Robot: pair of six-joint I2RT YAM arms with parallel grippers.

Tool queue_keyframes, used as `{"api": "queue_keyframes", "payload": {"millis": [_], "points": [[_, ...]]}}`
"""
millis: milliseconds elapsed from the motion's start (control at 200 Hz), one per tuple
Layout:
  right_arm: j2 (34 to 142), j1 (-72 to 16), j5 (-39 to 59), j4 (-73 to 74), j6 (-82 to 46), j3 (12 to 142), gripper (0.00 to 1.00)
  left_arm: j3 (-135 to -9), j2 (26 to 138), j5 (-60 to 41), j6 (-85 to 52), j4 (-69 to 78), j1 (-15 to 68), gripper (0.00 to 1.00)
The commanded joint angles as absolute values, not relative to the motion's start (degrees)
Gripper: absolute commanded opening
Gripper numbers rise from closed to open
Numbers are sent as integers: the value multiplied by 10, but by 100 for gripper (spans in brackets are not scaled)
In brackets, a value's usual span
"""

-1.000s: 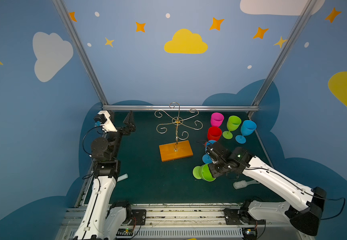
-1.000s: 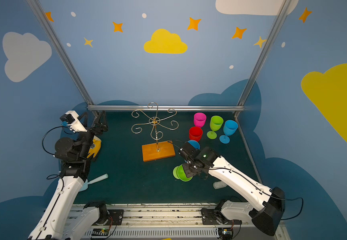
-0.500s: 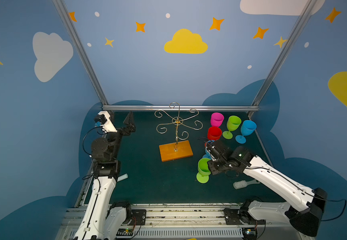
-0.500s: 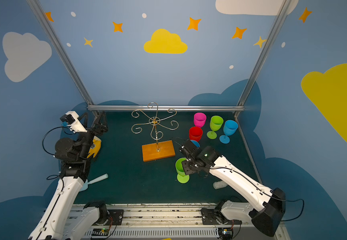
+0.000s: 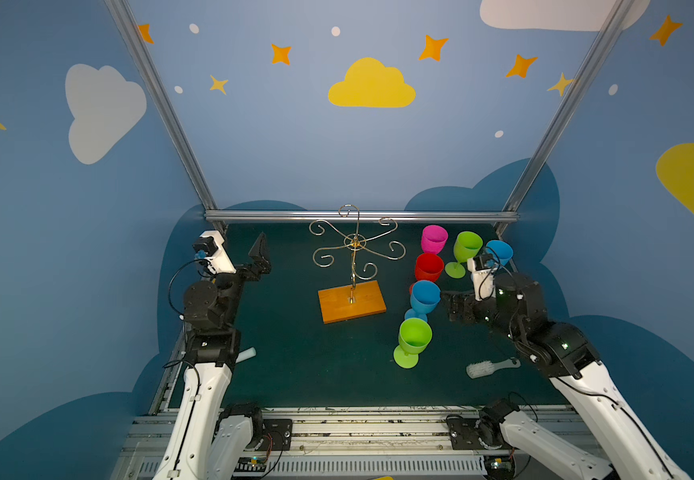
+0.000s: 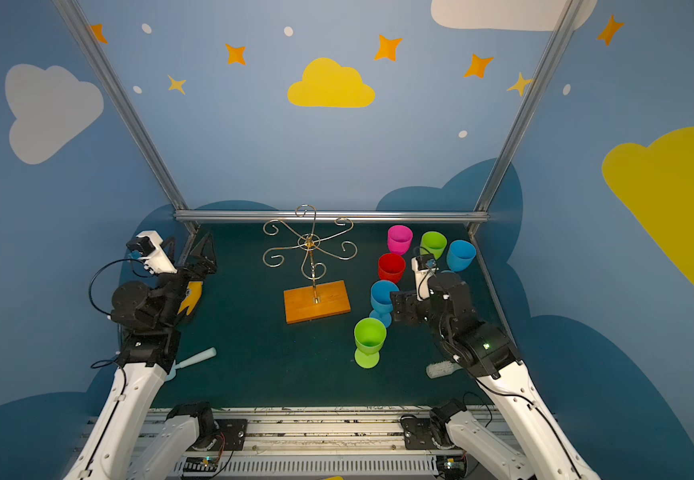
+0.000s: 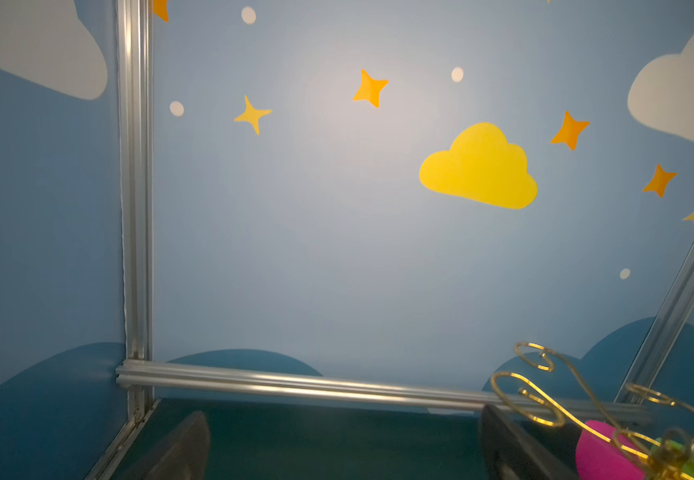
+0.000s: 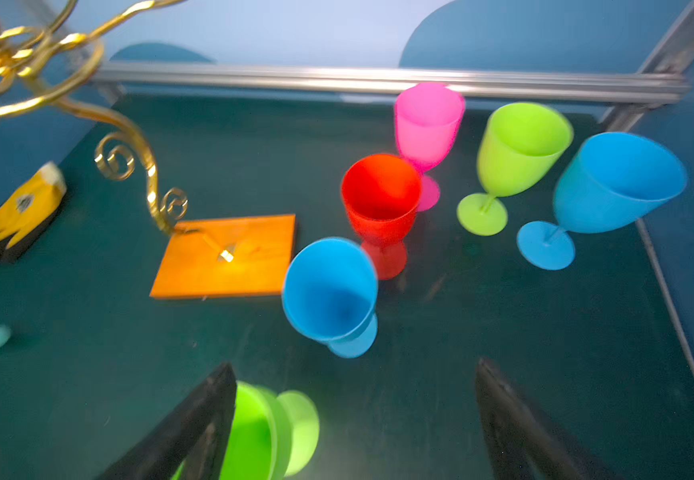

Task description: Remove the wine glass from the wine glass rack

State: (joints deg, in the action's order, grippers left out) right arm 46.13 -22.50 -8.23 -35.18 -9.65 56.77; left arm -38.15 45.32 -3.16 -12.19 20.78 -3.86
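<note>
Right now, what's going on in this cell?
The rack is bare. Six glasses stand upright on the mat to its right: pink glass, red glass, far green glass, far blue glass, near blue glass and near green glass. The right claw is wide open and empty, close to the two near glasses. The left claw is open and empty near the back left corner.

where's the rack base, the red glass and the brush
rack base [image 5: 364,305]: a top view, bare orange wood
red glass [image 5: 428,266]: a top view, bowl's inside
brush [image 5: 477,369]: a top view, bristle head
</note>
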Motion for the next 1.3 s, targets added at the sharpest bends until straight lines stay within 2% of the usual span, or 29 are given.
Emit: {"api": "queue_keyframes", "payload": {"millis": [0,140,230,320,551,651,691,876,1106,1221,1291], "points": [[460,-168,-71,-195,-69,491,89,-341,447,-37,-89,148,-41,100],[491,-127,-118,-62,-45,390,89,-238,409,-15,-97,180,-37,100],[510,-107,-119,-5,-82,342,89,-181,396,11,-88,219,-30,99],[542,-106,-149,55,-63,313,89,-156,417,15,-69,234,-18,99],[647,-93,-193,58,-81,326,89,-77,482,42,-27,326,-19,100],[678,-86,-189,182,-62,276,89,-52,500,39,-30,369,-29,100],[690,-82,-198,218,-55,261,89,-48,509,34,-30,387,-32,100],[713,-49,-125,311,-59,213,89,-75,580,29,-7,420,-32,100],[752,-40,-84,367,-50,197,89,-107,671,28,6,472,-32,100],[779,-41,-87,422,-43,186,89,-145,697,27,2,430,-33,100],[774,-44,-86,380,-49,200,89,-152,701,30,-1,420,-33,100]]}}
